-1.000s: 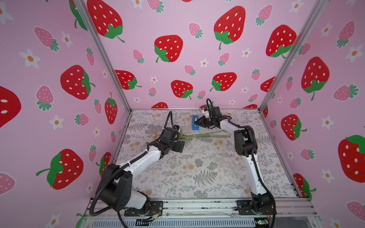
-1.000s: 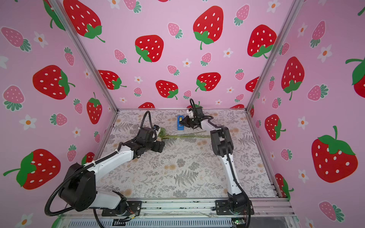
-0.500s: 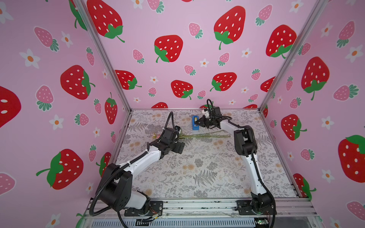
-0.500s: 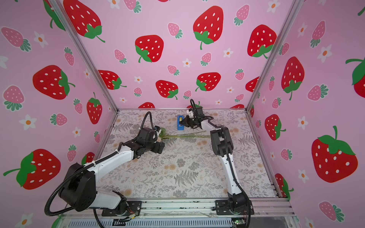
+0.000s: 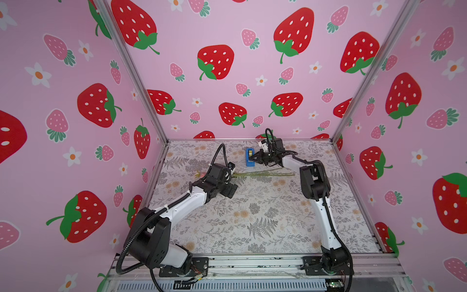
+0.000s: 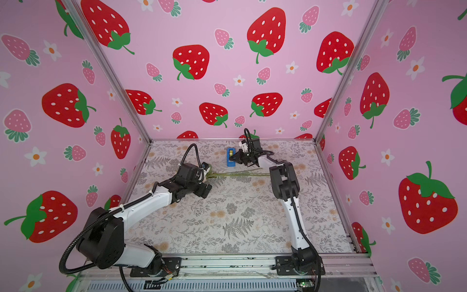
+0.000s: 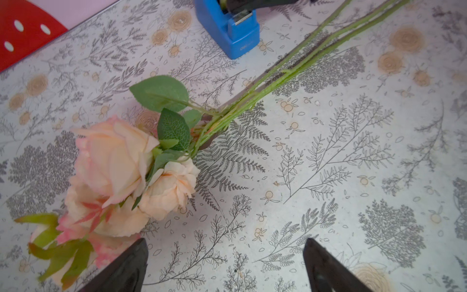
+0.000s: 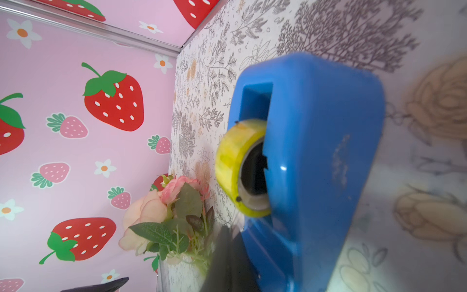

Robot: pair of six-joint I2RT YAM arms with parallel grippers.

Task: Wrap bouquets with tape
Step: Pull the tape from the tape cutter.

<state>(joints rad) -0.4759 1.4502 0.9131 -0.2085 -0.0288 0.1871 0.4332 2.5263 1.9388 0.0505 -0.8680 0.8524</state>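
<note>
By pale pink-and-cream artificial flower bunch (image 7: 121, 164) with green stems: left gripper (image 7: 225, 241) spread wide, empty. At cutter end of blue plastic tape dispenser (image 5: 249, 161): right gripper (image 5: 253, 158) closed; grasp indiscernible.

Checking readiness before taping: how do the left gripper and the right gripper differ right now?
The left gripper is open; the right gripper is shut. The left gripper hangs by the bouquet blooms, holding nothing; the right gripper is at the tape dispenser cutter end. Both sit low over the table.

Stems (image 7: 249, 103) across mid; front free.
</note>
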